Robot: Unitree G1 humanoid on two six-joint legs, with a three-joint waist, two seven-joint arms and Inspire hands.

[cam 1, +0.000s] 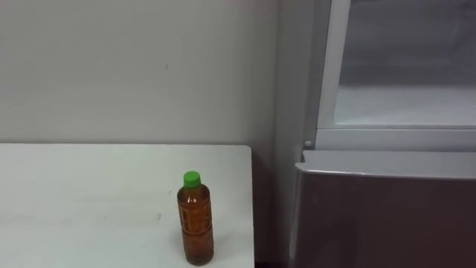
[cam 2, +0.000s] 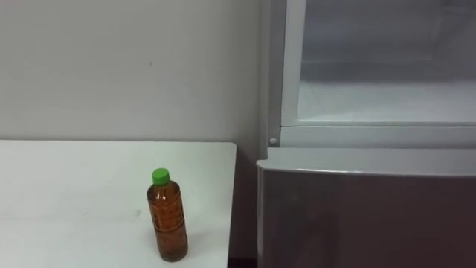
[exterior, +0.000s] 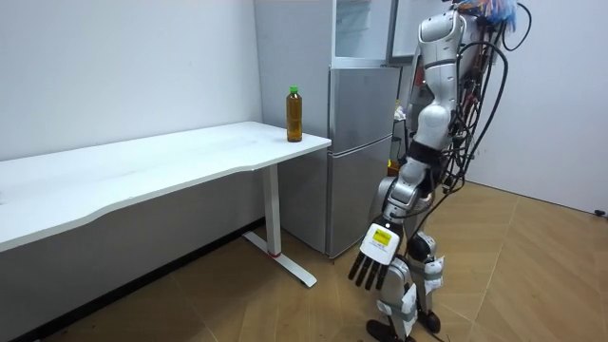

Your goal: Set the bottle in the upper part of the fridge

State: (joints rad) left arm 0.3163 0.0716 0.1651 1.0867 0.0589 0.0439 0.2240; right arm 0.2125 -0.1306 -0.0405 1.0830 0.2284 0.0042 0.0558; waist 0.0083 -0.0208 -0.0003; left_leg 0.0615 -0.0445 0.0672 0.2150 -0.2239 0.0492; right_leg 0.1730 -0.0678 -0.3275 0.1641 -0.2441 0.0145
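bottle upright at lower centre, near the right edge of the white table, handy for pickup | upper fridge at upper right stands open, ready to receive | left hand hangs low, fingers straight, empty | grasp not yet begun

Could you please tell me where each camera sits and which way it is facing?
Left eye view: on the robot's head, facing the wall, over the table corner with the bottle and the fridge.
Right eye view: just beside it, same scene, slightly shifted.
Room view: standing off in the room, sees part of the robot before the fridge, left hand hanging open.
All three share bottle, table and fridge.
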